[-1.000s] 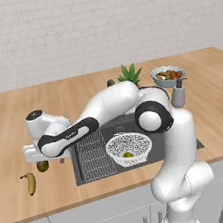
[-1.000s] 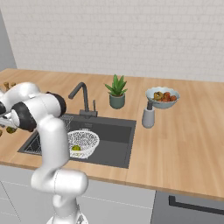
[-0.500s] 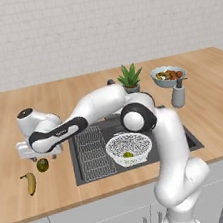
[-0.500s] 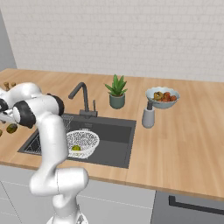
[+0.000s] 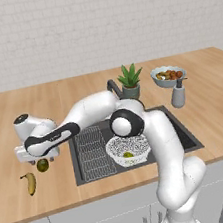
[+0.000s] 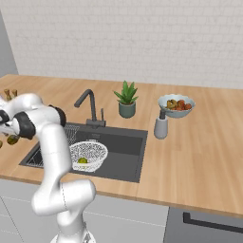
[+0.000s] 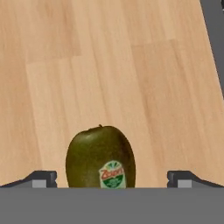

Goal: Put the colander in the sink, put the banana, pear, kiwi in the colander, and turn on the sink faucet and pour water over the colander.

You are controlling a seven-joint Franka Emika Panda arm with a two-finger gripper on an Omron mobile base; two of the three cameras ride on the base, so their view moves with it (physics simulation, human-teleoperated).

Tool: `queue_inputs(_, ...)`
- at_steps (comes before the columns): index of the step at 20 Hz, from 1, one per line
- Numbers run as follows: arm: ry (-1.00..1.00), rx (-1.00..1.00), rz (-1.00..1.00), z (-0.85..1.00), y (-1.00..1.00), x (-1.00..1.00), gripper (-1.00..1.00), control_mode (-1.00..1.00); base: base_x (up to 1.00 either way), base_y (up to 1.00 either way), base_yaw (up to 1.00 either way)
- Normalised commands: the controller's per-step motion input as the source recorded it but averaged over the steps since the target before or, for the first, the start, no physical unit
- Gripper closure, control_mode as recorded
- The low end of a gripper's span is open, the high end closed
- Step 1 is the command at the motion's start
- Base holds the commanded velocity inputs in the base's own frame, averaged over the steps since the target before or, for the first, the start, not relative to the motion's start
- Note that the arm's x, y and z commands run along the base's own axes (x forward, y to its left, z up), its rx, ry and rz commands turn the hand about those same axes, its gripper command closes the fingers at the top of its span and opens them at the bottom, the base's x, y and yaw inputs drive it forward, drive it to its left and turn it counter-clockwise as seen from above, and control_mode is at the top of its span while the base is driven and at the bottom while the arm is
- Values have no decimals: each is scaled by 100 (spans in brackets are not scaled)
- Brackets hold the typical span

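On the wooden counter [image 5: 8,149] left of the sink [image 5: 185,135], the kiwi [image 7: 100,157] lies on its side, long axis along the counter, stem tip pointing away, sticker facing the camera. The gripper [image 7: 111,177] hangs over it, fingers spread wide on either side. White brick wall behind.

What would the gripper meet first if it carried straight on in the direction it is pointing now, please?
Most likely the kiwi: it sits centred between the open fingertips of the gripper, directly ahead, with the wooden counter beneath it. How much gap remains is hard to judge.
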Motion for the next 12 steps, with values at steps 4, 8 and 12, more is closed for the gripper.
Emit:
queue_inputs(4, 2, 0, 0, -32, 0, 11, -100, -100, 0, 0, 0)
queue_inputs(8, 3, 0, 0, -30, 0, 4, -100, -100, 0, 0, 0)
queue_inputs(12, 4, 0, 0, -27, 0, 0, 100, -100, 0, 0, 0)
